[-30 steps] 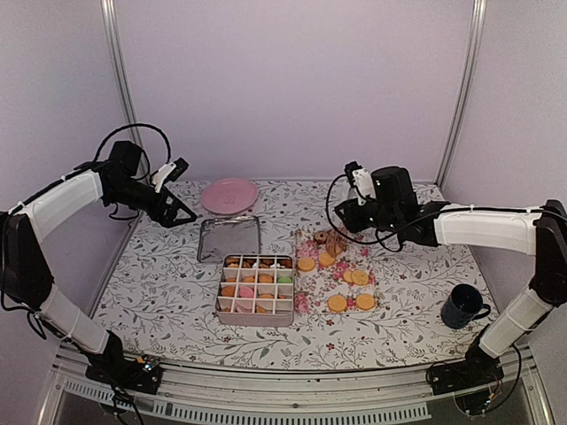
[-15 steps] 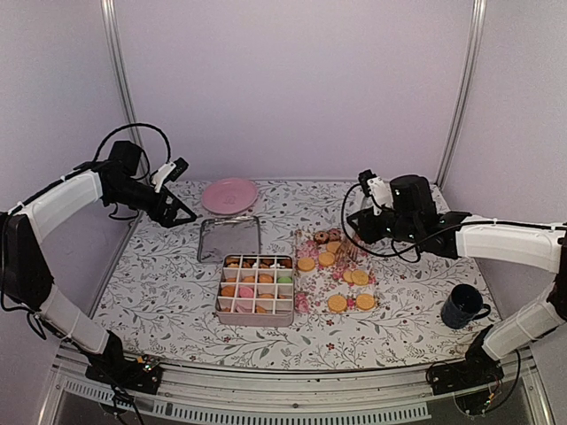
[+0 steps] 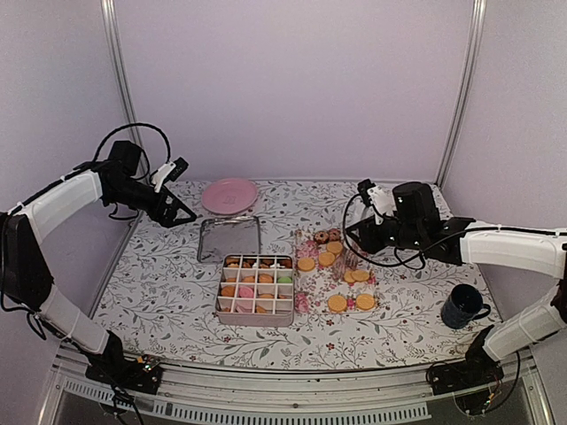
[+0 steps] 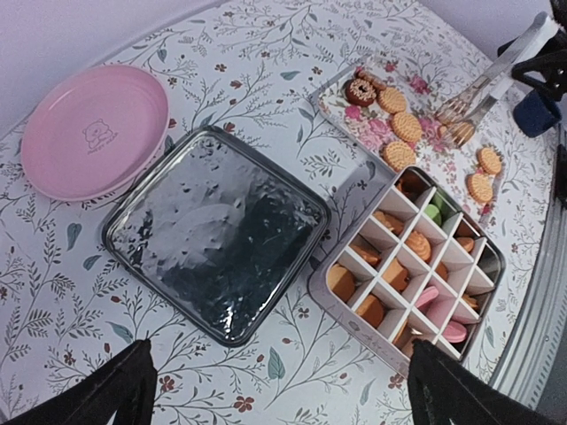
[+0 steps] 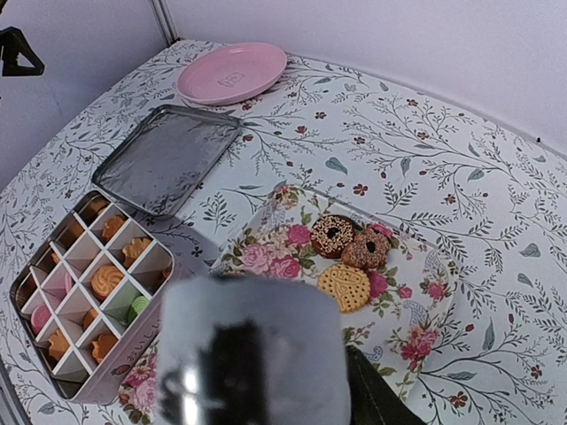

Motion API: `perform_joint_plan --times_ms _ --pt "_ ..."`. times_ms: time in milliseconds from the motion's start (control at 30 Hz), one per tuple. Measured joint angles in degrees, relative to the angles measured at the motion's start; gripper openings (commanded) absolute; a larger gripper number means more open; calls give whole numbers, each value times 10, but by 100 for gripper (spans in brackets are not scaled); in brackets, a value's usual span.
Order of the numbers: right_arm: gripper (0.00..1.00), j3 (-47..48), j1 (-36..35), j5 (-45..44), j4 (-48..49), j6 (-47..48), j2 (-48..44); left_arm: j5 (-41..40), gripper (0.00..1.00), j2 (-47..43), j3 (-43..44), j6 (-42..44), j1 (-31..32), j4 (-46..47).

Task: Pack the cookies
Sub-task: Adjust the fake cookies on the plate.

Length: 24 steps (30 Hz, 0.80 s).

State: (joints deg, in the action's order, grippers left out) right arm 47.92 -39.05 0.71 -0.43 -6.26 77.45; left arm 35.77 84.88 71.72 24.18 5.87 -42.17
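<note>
1. Cookies [image 3: 337, 303] sit in two places. Some are loose on the floral tray [image 3: 312, 301] right of centre, and others are sorted into the divided tin box [image 3: 221, 292] just beside the tray's left edge.
2. The top view shows golden rounds spread along the tray, with two dark ones at its far end. The box holds mostly orange pieces, plus a few pink and one green.
3. The right wrist view resolves those dark ones as brown sprinkled rings touching each other, with a golden patterned round against them. From above they read only as dark dots.
4. The left fingers [image 4: 115, 390] are spread wide apart with nothing between them. They hang above the worktop [image 3: 159, 292] at its far left, with the tin lid [image 4: 217, 230] and pink plate [image 4: 93, 133] below their camera.
5. The right fingers [image 5: 372, 398] are mostly hidden in their own view by a blurred grey mass filling the lower middle.
6. The left wrist view shows what that mass is. Metal tongs [image 4: 469, 106] slant up from over the tray toward the right arm, so the right fingers are clamped on them. From above the tongs are barely visible.
7. The dark mug [image 3: 462, 306] stands at the right of the worktop, well apart from the tray.
</note>
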Motion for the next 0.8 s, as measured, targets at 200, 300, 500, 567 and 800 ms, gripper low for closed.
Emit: perform_joint_plan --times_ms 200,300,500,567,800 --pt "40 6 -28 -25 0 27 9 -2 99 -1 0 0 0 0" --pt "40 13 -43 -41 -9 42 14 -2 99 -1 0 0 0 0" --pt "40 17 -52 -55 -17 64 16 -2 99 -1 0 0 0 0" --pt "40 23 -52 -55 -22 70 21 -2 99 -1 0 0 0 0" --pt "40 25 -52 -55 -34 76 24 -2 99 -1 0 0 0 0"
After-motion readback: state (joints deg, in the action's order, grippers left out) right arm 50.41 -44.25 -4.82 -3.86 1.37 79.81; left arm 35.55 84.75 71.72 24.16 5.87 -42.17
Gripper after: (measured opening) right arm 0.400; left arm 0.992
